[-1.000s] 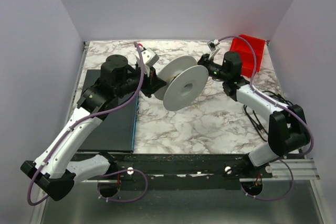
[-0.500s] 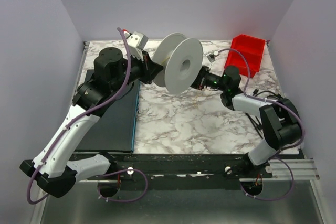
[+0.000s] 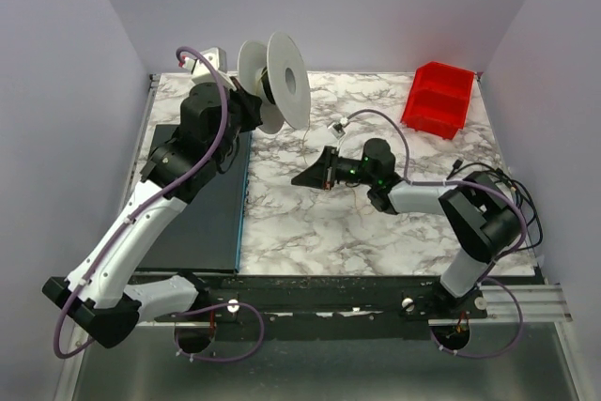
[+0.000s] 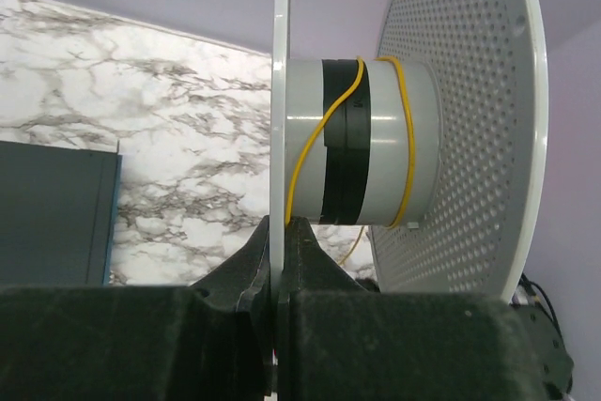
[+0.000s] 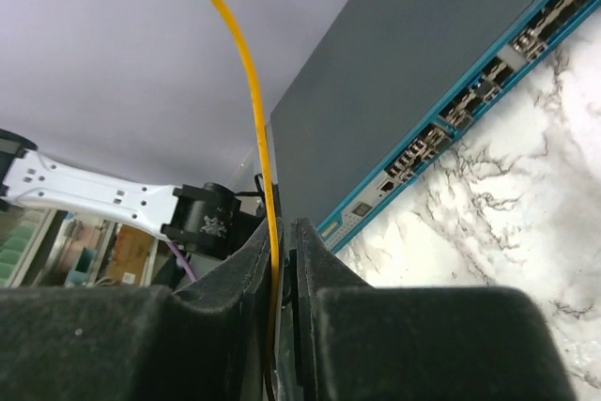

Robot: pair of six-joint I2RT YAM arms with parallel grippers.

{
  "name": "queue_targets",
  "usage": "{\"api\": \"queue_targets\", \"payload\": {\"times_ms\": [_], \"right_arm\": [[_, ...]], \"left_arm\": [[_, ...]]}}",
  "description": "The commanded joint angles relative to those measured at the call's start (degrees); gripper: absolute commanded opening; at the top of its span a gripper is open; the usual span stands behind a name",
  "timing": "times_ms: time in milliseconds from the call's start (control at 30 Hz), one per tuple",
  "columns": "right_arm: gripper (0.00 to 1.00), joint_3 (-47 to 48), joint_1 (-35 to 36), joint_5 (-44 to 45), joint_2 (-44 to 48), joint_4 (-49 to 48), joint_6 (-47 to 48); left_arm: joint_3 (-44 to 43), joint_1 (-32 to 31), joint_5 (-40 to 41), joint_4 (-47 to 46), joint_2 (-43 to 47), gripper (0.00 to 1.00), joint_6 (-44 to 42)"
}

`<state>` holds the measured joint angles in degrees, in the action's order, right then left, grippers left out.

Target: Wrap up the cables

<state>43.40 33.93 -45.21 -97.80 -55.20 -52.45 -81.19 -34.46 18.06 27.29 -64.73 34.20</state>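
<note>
A white spool [image 3: 277, 82] is held up in the air over the table's far left, gripped by one flange in my left gripper [image 3: 252, 105]. In the left wrist view the jaws [image 4: 279, 232] are shut on the thin flange, and a yellow-orange cable [image 4: 305, 152] makes a few loose turns round the grey and black hub [image 4: 362, 143]. My right gripper [image 3: 310, 176] lies low over the table's middle, pointing left. In the right wrist view its jaws [image 5: 282, 232] are shut on the cable [image 5: 252, 110], which runs up out of frame.
A dark grey network switch [image 3: 202, 208] lies on the left of the marble table and also shows in the right wrist view [image 5: 423, 72]. A red bin [image 3: 437, 99] stands at the back right. Black cords [image 3: 512, 196] lie by the right arm's base.
My left arm has lifted the spool up and back to the left. My right gripper has left the spool's right side and swung down and left to the table's middle.
</note>
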Motion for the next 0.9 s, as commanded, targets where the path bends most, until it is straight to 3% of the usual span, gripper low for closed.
{"api": "queue_targets", "payload": {"times_ms": [0,200,400,500,767,867], "right_arm": [[0.14,0.7,3.3,5.7,0.7,5.5,3.6],[0.13,0.7,4.8,8.0,4.6,14.1,6.8],[0.01,10.4,11.0,22.3,8.2,41.8,20.1],[0.01,15.8,12.5,29.1,10.2,52.1,24.2],[0.01,28.3,12.9,44.3,15.4,70.0,37.4],[0.01,32.0,12.8,51.3,15.4,72.6,41.5]], "left_arm": [[-0.9,0.3,11.0,-2.9,-1.8,0.0,4.0],[-1.7,2.0,14.3,-1.5,-5.6,0.0,4.0],[-3.2,2.7,17.8,0.5,-10.9,0.0,3.1],[-2.1,2.7,18.4,-0.2,-12.7,0.0,2.5],[0.7,1.1,15.1,-1.1,-15.4,0.0,-1.8],[1.2,-1.2,15.1,-0.9,-15.6,0.0,-3.3]]}}
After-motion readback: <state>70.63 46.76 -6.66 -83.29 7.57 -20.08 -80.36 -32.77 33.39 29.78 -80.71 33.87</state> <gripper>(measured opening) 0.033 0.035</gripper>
